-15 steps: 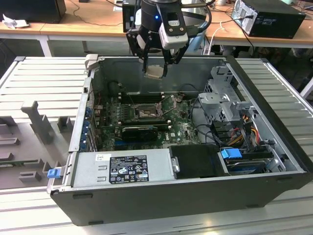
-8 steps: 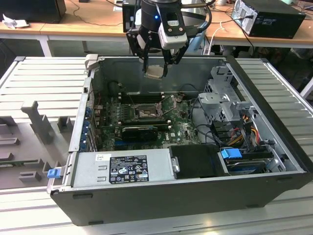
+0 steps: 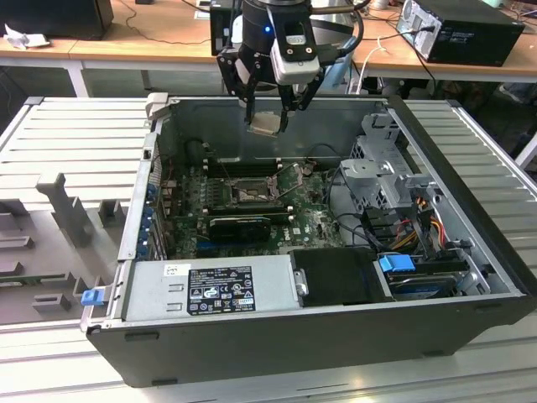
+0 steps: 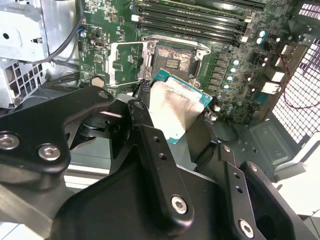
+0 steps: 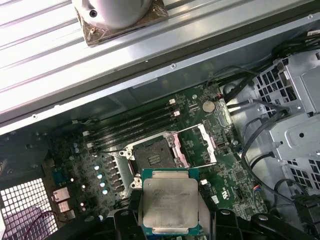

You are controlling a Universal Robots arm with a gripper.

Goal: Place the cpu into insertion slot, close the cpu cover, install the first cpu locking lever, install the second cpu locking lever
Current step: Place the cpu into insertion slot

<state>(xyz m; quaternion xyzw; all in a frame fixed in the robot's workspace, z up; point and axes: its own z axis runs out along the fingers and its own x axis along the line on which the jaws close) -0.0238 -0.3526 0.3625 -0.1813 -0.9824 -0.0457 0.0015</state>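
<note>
My claw [image 3: 267, 116] is closed on the chip [image 3: 265, 125], pinching it by two opposite edges with the metal top facing up. I judge the chip light, stiff and delicate on its underside, so the edges are the only safe hold, and those smooth sides could slip. It hangs high over the open computer case [image 3: 336, 336]. The bare socket [image 5: 154, 158] lies well below, its cover [image 5: 200, 144] swung open beside it.

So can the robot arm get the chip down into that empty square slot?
Probably yes. The fingers hold the cpu above the board, the slot is bare, its cpu cover is swung aside, and nothing seems to lie between.
</note>
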